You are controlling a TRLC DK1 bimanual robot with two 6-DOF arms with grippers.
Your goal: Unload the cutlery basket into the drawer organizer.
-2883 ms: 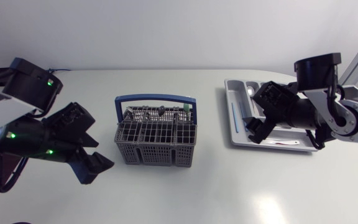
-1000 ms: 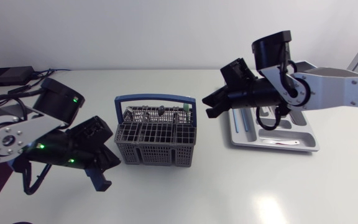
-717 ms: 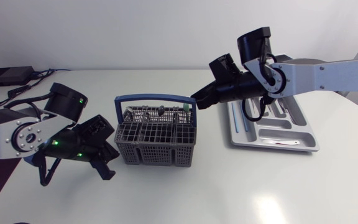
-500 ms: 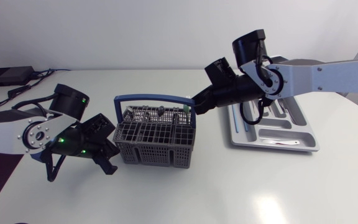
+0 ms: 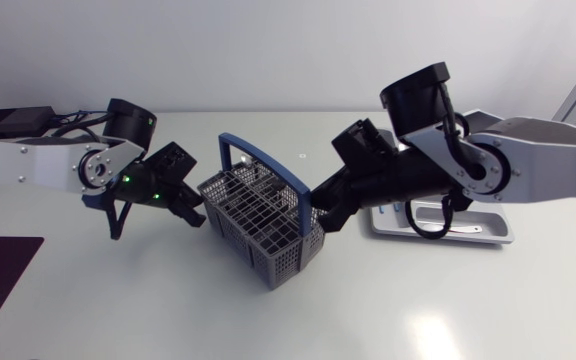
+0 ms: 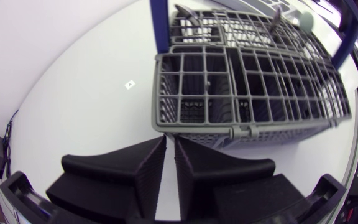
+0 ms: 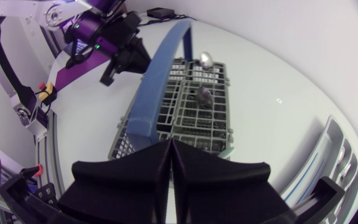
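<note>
Right arm hangs over the drawer organizer — cutlery basket skewed alongside.

The white table has a tiny pale mark on its bare top. At its far left edge lies a flat black box, with dark cables running from it.

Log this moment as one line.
left gripper shut, beside cutlery basket | right gripper shut, by blue handle | cutlery inside basket
</note>
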